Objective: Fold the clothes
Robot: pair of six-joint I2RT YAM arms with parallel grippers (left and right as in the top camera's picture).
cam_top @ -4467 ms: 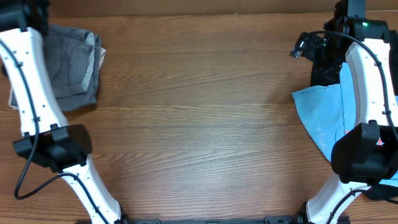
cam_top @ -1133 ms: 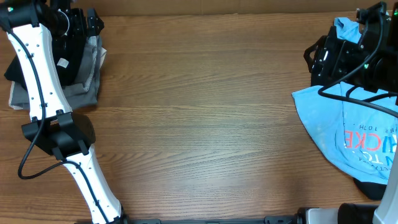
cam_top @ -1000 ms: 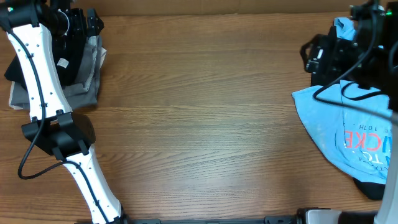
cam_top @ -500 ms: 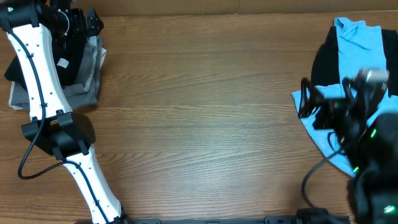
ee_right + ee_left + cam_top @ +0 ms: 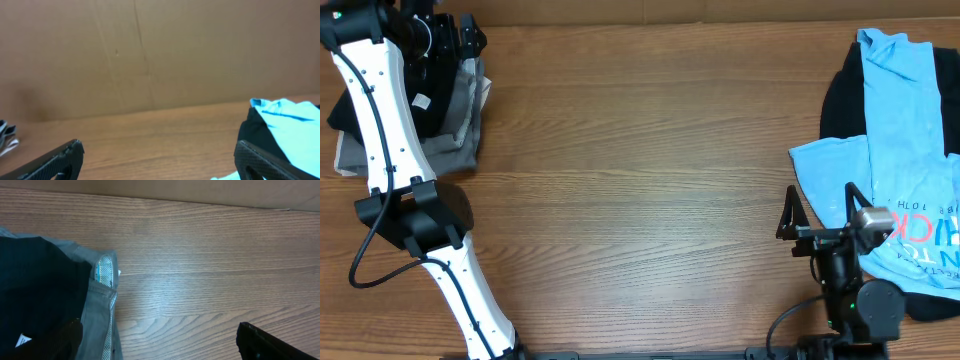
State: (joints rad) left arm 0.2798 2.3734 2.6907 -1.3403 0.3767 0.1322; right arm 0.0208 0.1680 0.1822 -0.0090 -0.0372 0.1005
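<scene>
The blue T-shirt (image 5: 900, 130) lies spread at the right edge of the overhead frame, on the table (image 5: 640, 180) and partly over a dark cloth (image 5: 838, 100). In the upper left corner sits a grey pile (image 5: 455, 145) with a black garment (image 5: 40, 290) on top.

The T-shirt looks light, soft and limp. It will likely sag and drag rather than keep its shape, so a pinch at a hem corner or a sleeve edge should serve better than the middle of the cloth. Its near left corner lies flat on bare wood and looks the easiest to reach.

The left gripper (image 5: 157, 330) hovers over the corner pile, its fingers wide apart and holding nothing. The right gripper (image 5: 157, 150) sits low in the lower right of the overhead frame, fingers also spread and empty, facing across the table.

The print (image 5: 920, 225) on the T-shirt shows "10TH" above large red letters, perhaps "CK", with the rest cut off. The white tag (image 5: 420, 101) on the black garment is too small to read.
</scene>
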